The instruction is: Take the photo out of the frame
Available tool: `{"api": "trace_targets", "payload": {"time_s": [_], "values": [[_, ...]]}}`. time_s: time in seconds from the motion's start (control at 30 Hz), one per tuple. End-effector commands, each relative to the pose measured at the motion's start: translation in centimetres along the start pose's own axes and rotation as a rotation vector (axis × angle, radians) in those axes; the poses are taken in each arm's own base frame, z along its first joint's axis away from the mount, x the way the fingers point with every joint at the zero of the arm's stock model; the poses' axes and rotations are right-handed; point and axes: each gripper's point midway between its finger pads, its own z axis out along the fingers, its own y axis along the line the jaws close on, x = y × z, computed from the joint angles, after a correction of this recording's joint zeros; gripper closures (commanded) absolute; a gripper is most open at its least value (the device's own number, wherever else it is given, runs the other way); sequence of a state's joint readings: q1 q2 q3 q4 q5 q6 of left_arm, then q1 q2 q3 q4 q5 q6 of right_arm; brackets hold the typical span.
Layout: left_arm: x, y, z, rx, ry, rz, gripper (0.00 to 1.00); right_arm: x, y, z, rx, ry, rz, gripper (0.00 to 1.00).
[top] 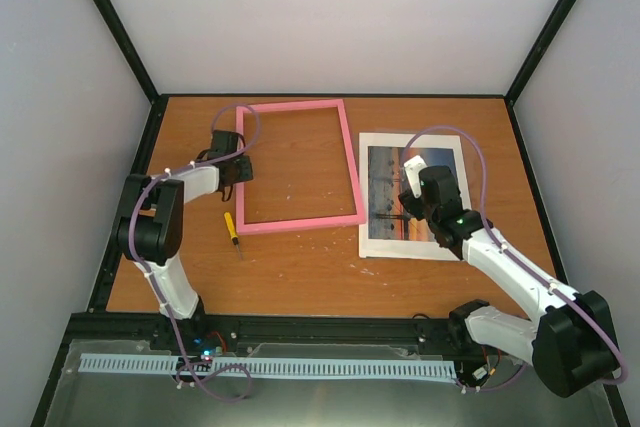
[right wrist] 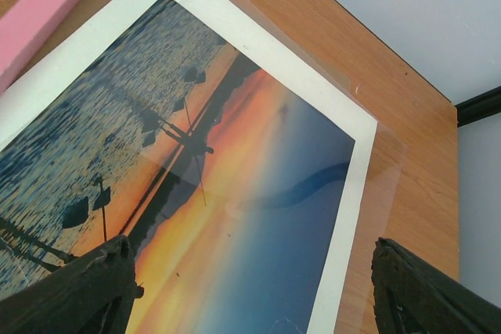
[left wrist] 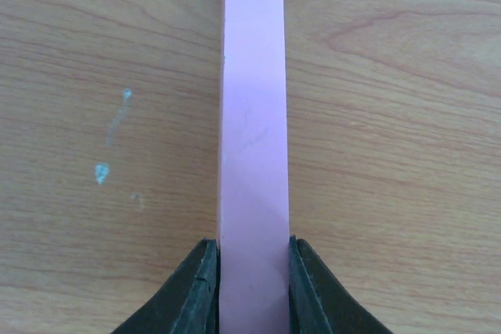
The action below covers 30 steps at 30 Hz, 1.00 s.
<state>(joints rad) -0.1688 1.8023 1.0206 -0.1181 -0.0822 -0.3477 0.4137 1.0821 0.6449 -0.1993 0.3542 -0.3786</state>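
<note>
From where I stand the job looks all but done: the frame [top: 300, 223] lies left of centre on the table [top: 300, 277] with bare wood showing through it, and the photo [top: 385, 197] lies flat just to its right, its left edge overlapped by the pink border's near-right corner.

The left gripper [left wrist: 252, 256] is clamped on the frame's left bar, a finger pressed to each side. The right gripper [right wrist: 250, 252] hangs over the photo with its fingers spread wide, holding nothing.

What worries me is the clear sheet [right wrist: 387, 185] sitting askew with the print (on top of it, I think). If the right fingers come down and pinch, they could catch only that film, or skid the thin print and crease it. And if the left arm pulls the frame sideways, the near corner could shove the photo's edge.

Counting up: one frame, one photo, one clear sheet, one screwdriver [top: 231, 227] by the frame's near-left corner, two arms.
</note>
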Motion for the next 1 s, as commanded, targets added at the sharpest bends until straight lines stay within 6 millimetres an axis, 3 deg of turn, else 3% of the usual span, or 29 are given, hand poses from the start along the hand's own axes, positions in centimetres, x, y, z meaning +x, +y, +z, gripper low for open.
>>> {"api": "trace_targets", "payload": {"time_s": [0.0, 0.1, 0.23, 0.47, 0.67, 0.97], "values": [[-2.8, -1.1, -0.1, 0.075, -0.101, 0.007, 0.99, 0.0, -0.1, 0.3, -0.001, 0.006, 0.001, 0.2], [-1.9, -0.2, 0.1, 0.029, -0.078, 0.0, 0.99, 0.1, -0.1, 0.3, -0.003, 0.01, -0.003, 0.2], [-0.3, 2.6, -0.4, -0.096, -0.037, -0.033, 0.99, 0.1, 0.0, 0.4, -0.006, 0.009, -0.003, 0.2], [2.2, 5.4, -1.4, -0.133, 0.008, -0.088, 0.99, 0.3, 0.4, 0.7, -0.022, 0.025, -0.009, 0.2], [2.3, 7.8, -2.1, -0.168, 0.003, -0.141, 0.99, 0.5, 0.6, 0.8, -0.03, 0.035, -0.009, 0.19], [2.5, 8.9, -1.9, -0.21, 0.019, -0.173, 0.98, 0.6, 0.6, 0.9, -0.028, 0.037, -0.011, 0.19]]}}
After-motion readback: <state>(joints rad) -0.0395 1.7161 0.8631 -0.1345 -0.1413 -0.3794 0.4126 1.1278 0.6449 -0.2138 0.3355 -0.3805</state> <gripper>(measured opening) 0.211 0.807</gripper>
